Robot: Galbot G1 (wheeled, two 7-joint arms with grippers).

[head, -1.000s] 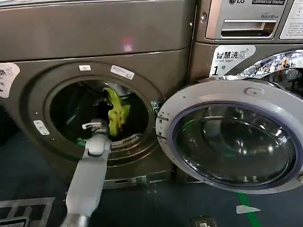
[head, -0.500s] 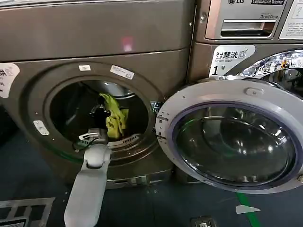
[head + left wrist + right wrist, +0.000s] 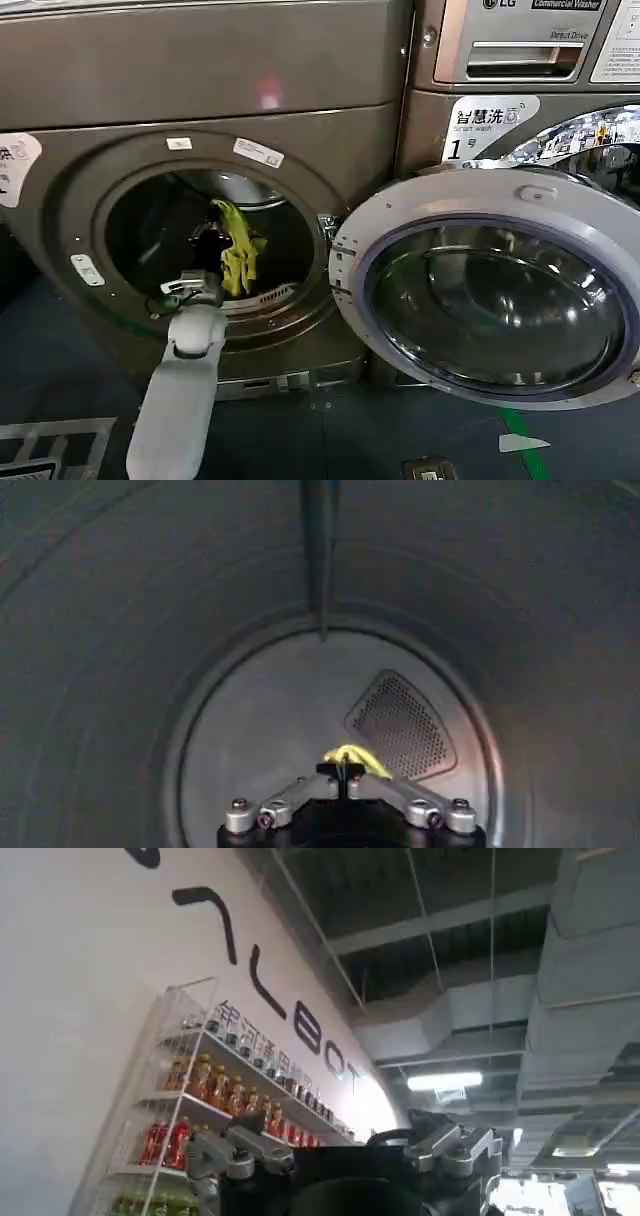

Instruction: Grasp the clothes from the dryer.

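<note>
The bronze-brown dryer (image 3: 200, 80) stands with its silver-rimmed glass door (image 3: 345, 265) swung open to the right. My left arm reaches into the round mouth, and my left gripper (image 3: 214, 240) is shut on the clothes (image 3: 238, 255), a small yellow-green garment hanging from the fingers above the drum floor. In the left wrist view the left gripper (image 3: 341, 772) has its jaws closed together, with a fold of the clothes (image 3: 352, 754) pinched at the tips, facing the drum's back wall. My right gripper (image 3: 340, 1133) is held away, pointing up at a ceiling, fingers apart with nothing between them.
A second machine with an LG panel (image 3: 520, 50) and chrome door ring stands to the right, behind the open door. A perforated vent (image 3: 400, 725) sits in the drum's back wall. A shelf of bottles (image 3: 200, 1098) appears in the right wrist view.
My left gripper has drawn back and down toward the drum mouth with the clothes in it; the garment now hangs lower than a second ago.
</note>
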